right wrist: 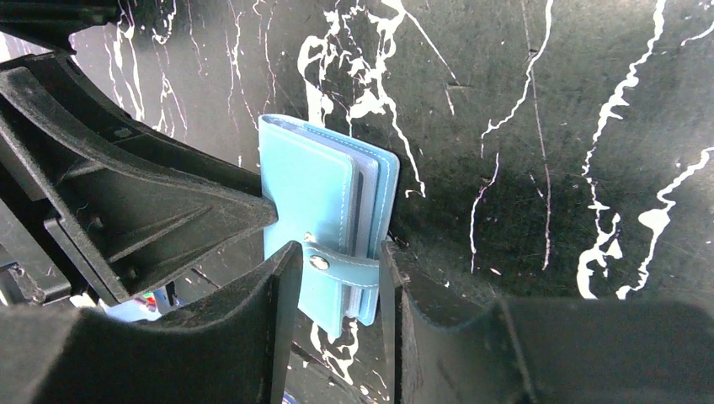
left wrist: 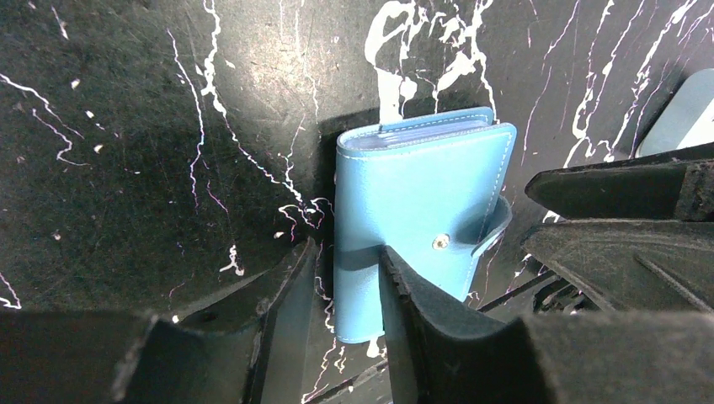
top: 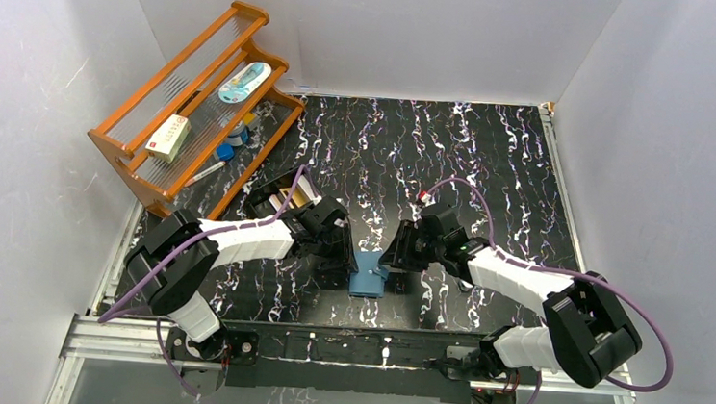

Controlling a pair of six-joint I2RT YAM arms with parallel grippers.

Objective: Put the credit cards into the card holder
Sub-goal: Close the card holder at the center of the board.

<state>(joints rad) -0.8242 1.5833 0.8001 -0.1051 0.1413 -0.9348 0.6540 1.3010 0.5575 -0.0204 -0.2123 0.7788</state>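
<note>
**Inspector:** Item and material?

**Assistant:** Card holder (left wrist: 421, 202): teal, with a smooth leather-like skin and pale edge stitching. It has a flat book shape with rounded corners. It is closed, and the tab (right wrist: 345, 269) stands loose at the open edge, off the small metal snap (left wrist: 438, 242). Paler blue sleeves (left wrist: 412, 139) show at the far end.

**Inspector:** Location?

**Assistant:** On the glossy black, white-veined table (left wrist: 126, 126), between the two hands and right at both sets of fingertips.

**Inspector:** Orientation?

**Assistant:** The long axis runs away from each hand's fingers. Seen from the left hand, the spine is on the left and the tab on the right.

**Inspector:** Hands?

**Assistant:** Left gripper (left wrist: 345, 252): matte black fingers partly spread, with the near spine-side corner between them. One finger overlaps the cover, and a strip of table shows beside the other. Right gripper (right wrist: 338, 248): fingers partly spread, astride the tab edge. I cannot tell whether either one pinches.
</note>
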